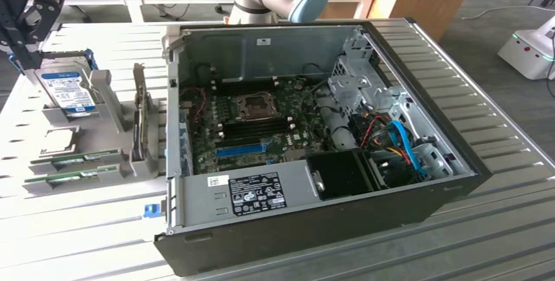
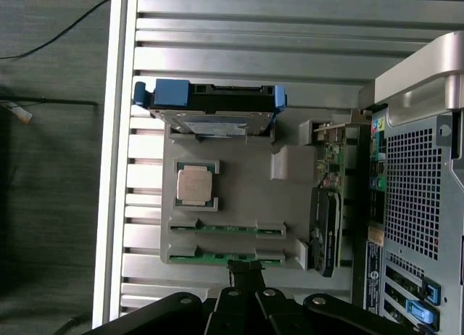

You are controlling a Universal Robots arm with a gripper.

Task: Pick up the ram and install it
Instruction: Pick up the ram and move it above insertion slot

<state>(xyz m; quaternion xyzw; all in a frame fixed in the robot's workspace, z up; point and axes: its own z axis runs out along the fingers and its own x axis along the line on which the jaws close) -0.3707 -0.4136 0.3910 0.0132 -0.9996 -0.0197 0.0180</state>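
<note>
Pincer (image 2: 245, 265) partly cut off by frame edge; ram (image 2: 199, 257) label unreadable.

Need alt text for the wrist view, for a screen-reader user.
The shut gripper hangs over a grey parts tray, closest to one ram stick, with a second ram stick slotted alongside. The tray also holds a CPU and a blue-framed hard drive; a PC case stands beside it.

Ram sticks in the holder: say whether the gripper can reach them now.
Probably yes: both ram sticks stand uncovered in the grey holder with the gripper above them, but its jaws are shut.
</note>
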